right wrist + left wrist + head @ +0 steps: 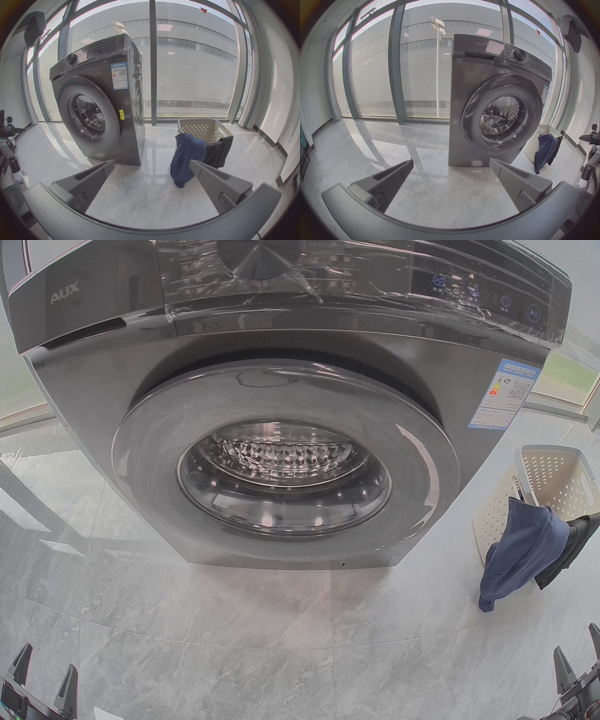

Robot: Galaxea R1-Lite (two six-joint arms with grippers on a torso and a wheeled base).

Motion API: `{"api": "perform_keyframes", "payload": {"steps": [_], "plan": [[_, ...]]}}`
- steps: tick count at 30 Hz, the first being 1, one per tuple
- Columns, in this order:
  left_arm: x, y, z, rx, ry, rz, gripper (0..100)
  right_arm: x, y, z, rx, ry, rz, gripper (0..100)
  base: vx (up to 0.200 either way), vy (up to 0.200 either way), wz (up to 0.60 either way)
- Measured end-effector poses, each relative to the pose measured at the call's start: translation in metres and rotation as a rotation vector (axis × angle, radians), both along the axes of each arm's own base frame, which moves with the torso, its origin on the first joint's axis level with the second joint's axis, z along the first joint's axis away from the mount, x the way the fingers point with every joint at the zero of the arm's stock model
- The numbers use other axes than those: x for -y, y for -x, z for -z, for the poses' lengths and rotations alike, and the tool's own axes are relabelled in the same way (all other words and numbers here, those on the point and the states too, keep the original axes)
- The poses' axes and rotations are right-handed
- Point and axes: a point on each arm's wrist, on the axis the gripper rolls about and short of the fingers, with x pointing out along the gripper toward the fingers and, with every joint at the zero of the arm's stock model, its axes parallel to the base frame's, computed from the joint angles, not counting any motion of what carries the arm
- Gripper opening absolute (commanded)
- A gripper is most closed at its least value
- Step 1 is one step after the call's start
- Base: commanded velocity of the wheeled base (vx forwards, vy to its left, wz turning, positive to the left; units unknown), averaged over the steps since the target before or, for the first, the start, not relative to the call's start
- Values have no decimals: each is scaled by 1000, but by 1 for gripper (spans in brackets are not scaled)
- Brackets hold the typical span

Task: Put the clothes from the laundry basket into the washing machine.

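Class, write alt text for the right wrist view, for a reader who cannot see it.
A grey washer, door shut, stands on a pale floor before tall windows. Beside it, a basket has a blue garment and a dark garment draped over its rim. The right gripper frames the foreground, jaws open.

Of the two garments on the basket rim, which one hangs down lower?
The blue garment: it hangs well down the outside of the basket. The black garment beside it ends higher.

Bright daylight through windows [193, 62]; glare on glossy floor [250, 615] and washer door [284, 477]; wrist views fisheye-bent, corners dark.
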Motion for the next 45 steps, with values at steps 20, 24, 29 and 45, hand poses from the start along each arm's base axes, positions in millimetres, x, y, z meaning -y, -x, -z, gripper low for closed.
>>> {"api": "perform_keyframes", "payload": {"steps": [20,24,29,45], "plan": [[0,0,0,0,-3,0,100,0,0,0,0,-2,3,100,60,0,0],[0,0,0,0,-3,0,100,0,0,0,0,-2,5,100,0,0,0],[0,0,0,0,-3,0,100,0,0,-3,21,-15,2,100,0,0,0],[0,0,0,0,-3,0,100,-4,-38,-53,-101,-76,-188,100,0,0,0]]}}
